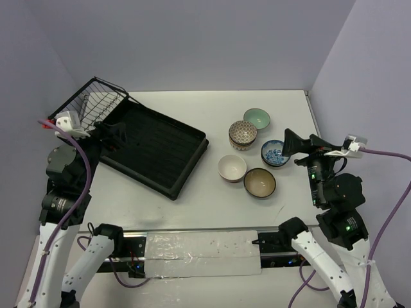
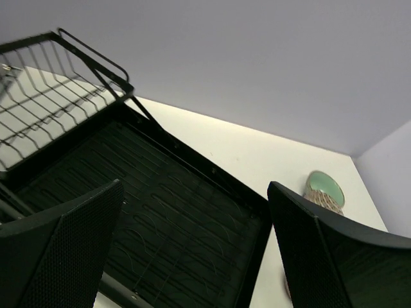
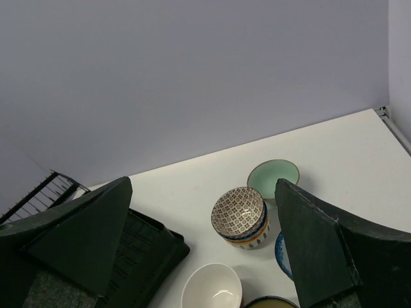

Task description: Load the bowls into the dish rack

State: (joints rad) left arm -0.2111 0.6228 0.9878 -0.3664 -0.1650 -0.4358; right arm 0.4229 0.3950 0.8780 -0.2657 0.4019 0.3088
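Left gripper (image 2: 196,186): fingers seen spread wide, nothing grasped. Dish rack (image 2: 180,218) lies beneath and between them.

Right gripper (image 3: 202,181): fingers released, nothing held. Lattice bowl (image 3: 241,215) and mint bowl (image 3: 273,178) are framed between them. Cream bowl (image 3: 212,289) is seen nearer. Blue-speckled bowl (image 3: 280,253) is partly hidden by one finger.

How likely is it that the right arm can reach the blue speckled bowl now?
Probably yes: the open right gripper hangs much higher than the blue speckled bowl, with nothing between them.
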